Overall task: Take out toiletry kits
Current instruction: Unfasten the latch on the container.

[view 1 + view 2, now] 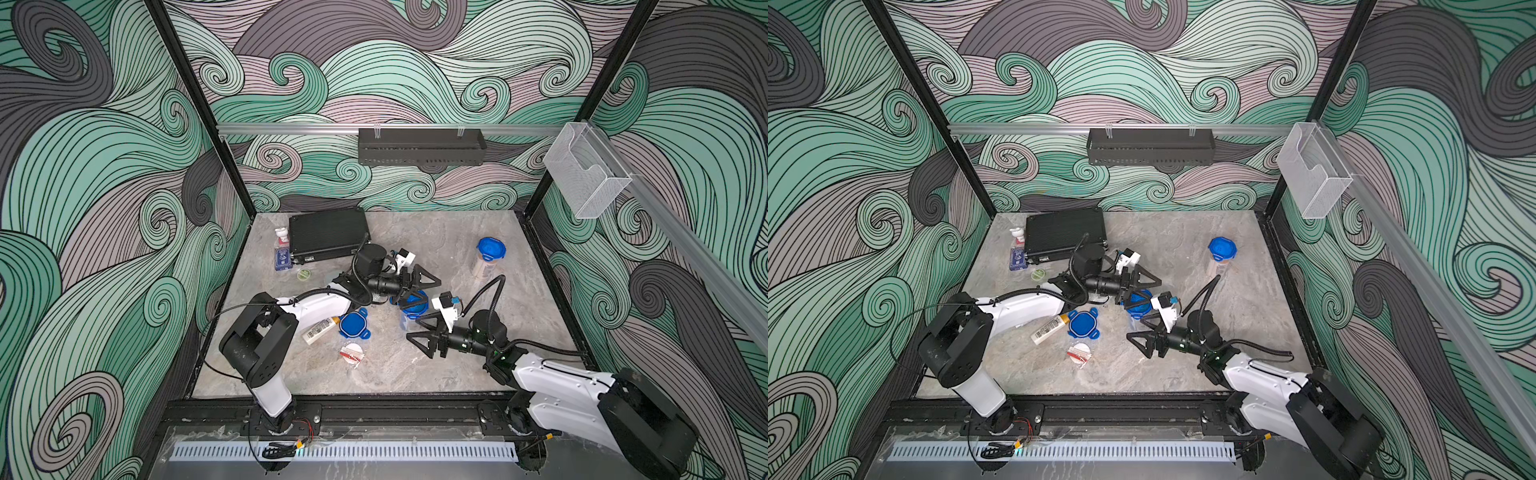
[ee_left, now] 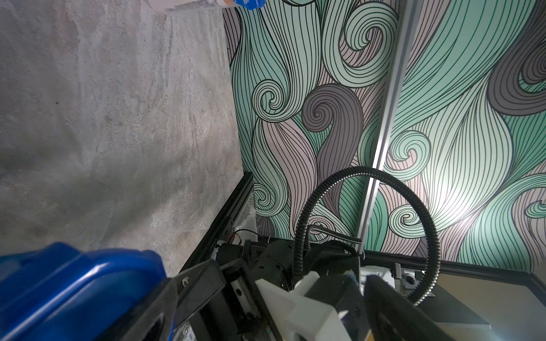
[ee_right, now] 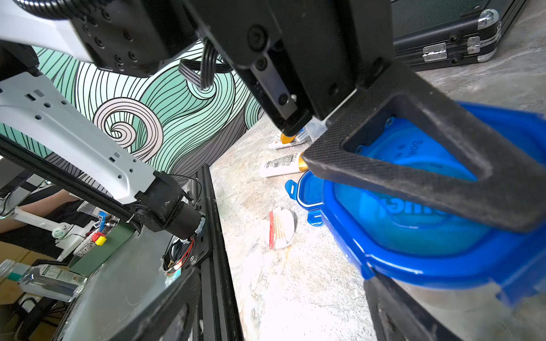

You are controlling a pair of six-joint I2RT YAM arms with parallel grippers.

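Two kit pieces already lie out on the table (image 1: 415, 374): white bottle (image 1: 319, 331), round packet (image 1: 351, 353). Left gripper (image 1: 417, 291) released, one finger across the blue-lidded jar (image 1: 417, 306); right gripper (image 1: 417, 336) spread, empty, just beside. Risk: closing off-centre, you tip the jar and it rolls away.

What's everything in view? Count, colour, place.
ribbed case: 1, black, far-left corner
pump bottle: 1, blue label, beside case
round item: 1, green, near pump bottle
loose lid: 1, blue, flat, left of centre
white bottle: 1, gold cap, lying beside loose lid
round packet: 1, white-red, nearer than lid
lidded containers: 2, clear, blue lids, one mid-table, one far right
wall shelf: 1, black, back wall
wall holder: 1, white mesh, right wall
left gripper: open, at mid-table container's lid
right gripper: open, empty, beside that container
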